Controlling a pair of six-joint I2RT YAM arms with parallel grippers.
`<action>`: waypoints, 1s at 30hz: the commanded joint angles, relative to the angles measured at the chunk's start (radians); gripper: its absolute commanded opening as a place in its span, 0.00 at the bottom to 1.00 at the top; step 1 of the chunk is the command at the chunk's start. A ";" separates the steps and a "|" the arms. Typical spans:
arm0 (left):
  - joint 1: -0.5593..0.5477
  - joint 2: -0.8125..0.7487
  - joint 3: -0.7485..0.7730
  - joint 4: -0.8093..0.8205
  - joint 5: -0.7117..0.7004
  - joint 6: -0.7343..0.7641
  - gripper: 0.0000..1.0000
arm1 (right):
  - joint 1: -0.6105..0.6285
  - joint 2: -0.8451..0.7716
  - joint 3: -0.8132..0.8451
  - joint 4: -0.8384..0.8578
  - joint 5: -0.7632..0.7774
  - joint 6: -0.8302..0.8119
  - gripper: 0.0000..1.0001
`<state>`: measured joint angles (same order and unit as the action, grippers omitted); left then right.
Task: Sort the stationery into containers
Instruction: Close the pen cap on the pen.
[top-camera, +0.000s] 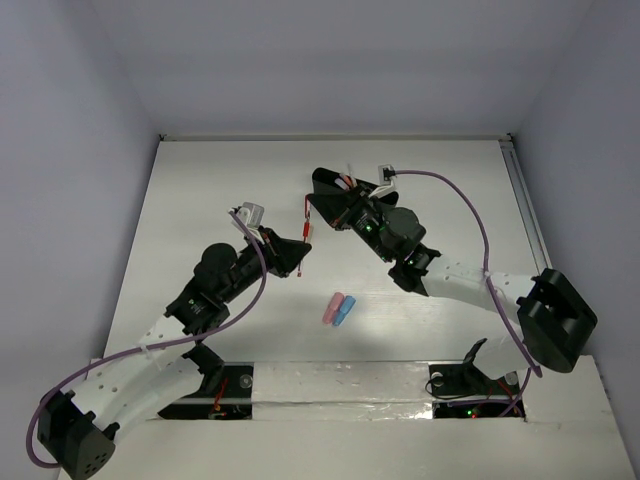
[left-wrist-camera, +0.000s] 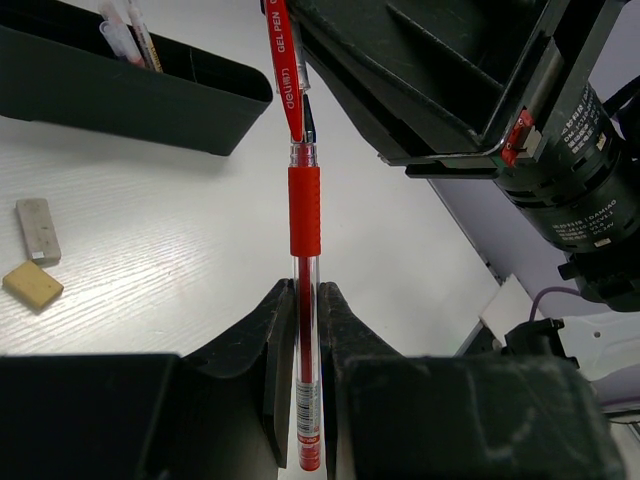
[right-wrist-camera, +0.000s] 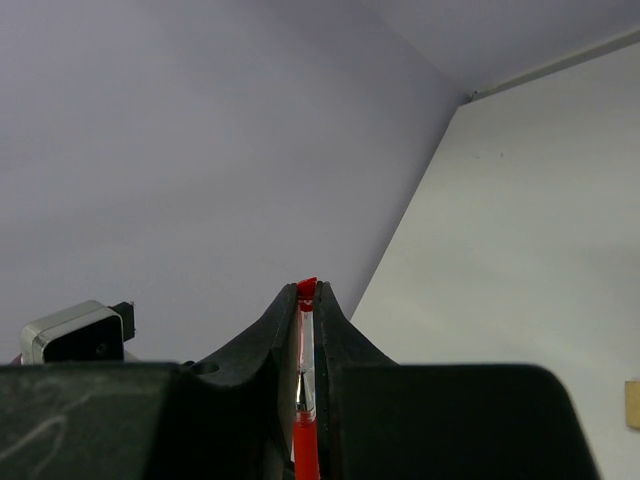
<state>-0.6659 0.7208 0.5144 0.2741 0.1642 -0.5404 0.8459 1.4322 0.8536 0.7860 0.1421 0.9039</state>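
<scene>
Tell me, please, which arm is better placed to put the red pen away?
Probably the left: its jaws clamp the red pen by the barrel, the right jaws pinch only its cap end, and the tray lies just ahead.

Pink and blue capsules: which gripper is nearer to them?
Left. The left gripper holds the red pen just beyond the capsules; the right gripper grips the pen's far end, farther back.

Soft, even light is cast from above, and the white table (top-camera: 200, 200) is rendered bright without glare. Only faint, diffuse shadows are seen beneath the arms (top-camera: 215, 280). In the left wrist view the red pen (left-wrist-camera: 304, 215) is shown in sharp focus, while the jaws in both wrist views are rendered dark and underexposed, with detail lost.
</scene>
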 joint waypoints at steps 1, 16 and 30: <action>0.000 -0.012 -0.007 0.070 0.011 0.000 0.00 | 0.007 -0.024 0.004 0.061 0.017 -0.026 0.00; 0.000 -0.011 0.013 0.089 -0.066 -0.020 0.00 | 0.055 -0.041 -0.051 0.098 0.077 -0.074 0.00; 0.000 0.003 0.009 0.186 -0.088 -0.039 0.00 | 0.111 -0.036 -0.090 0.187 0.174 -0.143 0.00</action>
<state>-0.6724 0.7269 0.5144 0.3271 0.1268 -0.5709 0.9352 1.4132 0.7753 0.9203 0.2813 0.8085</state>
